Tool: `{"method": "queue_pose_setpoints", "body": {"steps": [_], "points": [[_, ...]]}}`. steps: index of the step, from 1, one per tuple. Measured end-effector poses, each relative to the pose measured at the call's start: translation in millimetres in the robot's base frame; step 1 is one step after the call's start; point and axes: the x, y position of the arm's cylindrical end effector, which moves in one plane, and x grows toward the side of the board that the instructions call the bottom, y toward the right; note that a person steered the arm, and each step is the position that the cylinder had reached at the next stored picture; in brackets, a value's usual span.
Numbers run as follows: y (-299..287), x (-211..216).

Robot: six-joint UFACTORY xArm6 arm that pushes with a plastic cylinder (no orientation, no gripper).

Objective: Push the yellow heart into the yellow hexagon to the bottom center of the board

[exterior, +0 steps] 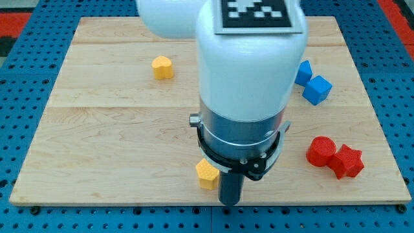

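Note:
The yellow heart (162,67) lies on the wooden board (97,129) at the upper left of the view. The yellow hexagon (207,174) sits at the bottom centre, near the board's front edge, partly hidden by the arm. My tip (230,201) is just to the right of the hexagon, close to or touching it, and far below and right of the heart.
Two blue blocks (313,84) lie at the right, partly behind the arm. A red cylinder (321,151) and a red star (346,162) touch each other at the lower right. The large white arm body (249,71) hides the board's centre.

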Motion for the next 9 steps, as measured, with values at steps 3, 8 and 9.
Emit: {"method": "queue_pose_setpoints", "body": {"steps": [3,8,9], "points": [[-147.4,-48.7],[-131.7,-283.1],[-172.4,-291.2]]}}
